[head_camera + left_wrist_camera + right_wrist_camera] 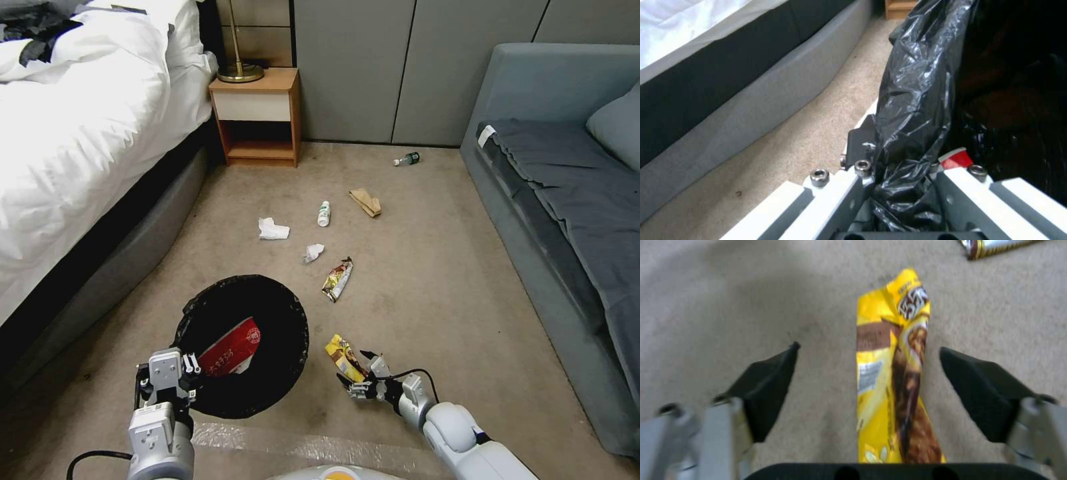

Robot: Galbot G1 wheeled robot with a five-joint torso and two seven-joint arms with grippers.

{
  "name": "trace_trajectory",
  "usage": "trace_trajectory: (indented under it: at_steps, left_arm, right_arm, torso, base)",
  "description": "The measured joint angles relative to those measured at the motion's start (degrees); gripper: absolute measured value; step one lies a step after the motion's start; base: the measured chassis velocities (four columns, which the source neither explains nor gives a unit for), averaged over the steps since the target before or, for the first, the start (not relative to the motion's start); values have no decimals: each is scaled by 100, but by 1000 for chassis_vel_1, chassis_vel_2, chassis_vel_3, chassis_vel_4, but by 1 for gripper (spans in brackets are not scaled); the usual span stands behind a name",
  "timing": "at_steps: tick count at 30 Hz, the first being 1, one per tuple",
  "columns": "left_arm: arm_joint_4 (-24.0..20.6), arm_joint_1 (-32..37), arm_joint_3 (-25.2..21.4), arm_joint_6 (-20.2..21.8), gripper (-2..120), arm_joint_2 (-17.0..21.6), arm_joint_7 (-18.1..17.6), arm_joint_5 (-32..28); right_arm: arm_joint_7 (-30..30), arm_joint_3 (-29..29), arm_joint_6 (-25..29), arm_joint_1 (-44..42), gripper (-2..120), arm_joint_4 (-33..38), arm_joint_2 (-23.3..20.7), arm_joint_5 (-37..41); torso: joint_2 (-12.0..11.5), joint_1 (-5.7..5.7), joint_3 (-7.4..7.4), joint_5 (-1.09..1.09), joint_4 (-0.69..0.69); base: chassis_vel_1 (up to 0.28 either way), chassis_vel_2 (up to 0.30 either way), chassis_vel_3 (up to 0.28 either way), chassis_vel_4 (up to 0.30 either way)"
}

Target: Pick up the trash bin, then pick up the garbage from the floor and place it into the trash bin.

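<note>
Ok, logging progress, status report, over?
Left gripper shut on trash bin rim. Right gripper open, straddling yellow wrapper on floor. Nothing in the way.

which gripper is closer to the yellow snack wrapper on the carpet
Right. The right gripper straddles the yellow wrapper, open; the left gripper is off beside it, clamping the trash bin rim.

A bedroom, perhaps a hotel's: white-duveted bed [80,127], wooden nightstand [257,117] with brass lamp [239,67], grey daybed [567,200].
</note>
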Motion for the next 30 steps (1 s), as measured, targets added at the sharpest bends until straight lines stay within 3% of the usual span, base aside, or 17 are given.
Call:
trace_trajectory:
  at_steps: [5,8,13,15,16,19,30]
  left_arm:
    - [0,19,-3,-14,1,-1,-9,0]
    - [0,25,-15,-23,1,2,-14,-3]
    - [0,16,-13,-25,1,2,-16,-4]
    - [0,-2,-6,-25,1,2,-16,-4]
    - [1,-6,-3,-25,1,2,-17,-4]
    - [1,-1,0,-25,1,3,-18,-4]
    - [-22,37,17,-34,1,-1,-18,14]
  right_arm:
    - [-38,60,87,50,63,-301,125,-79]
    - [-80,138,170,105,47,-550,215,-140]
    - [-84,160,182,109,32,-548,214,-140]
    - [-84,185,188,107,22,-502,200,-127]
    - [-82,217,206,101,10,-460,185,-113]
    - [-74,245,232,99,0,-441,176,-108]
    - [-4,419,344,-10,0,30,119,-21]
  torso:
    - [0,0,0,0,0]
    - [0,0,0,1,0]
    - [0,0,0,0,0]
    - [0,0,0,0,0]
    - [0,0,0,0,0]
    - [0,0,0,0,0]
    - [0,0,0,1,0]
  base:
    - [0,0,0,0]
    - [0,0,0,0]
    - [0,0,0,0]
    - [0,0,0,0]
    - [0,0,0,0]
    - [0,0,0,0]
    - [0,0,0,0]
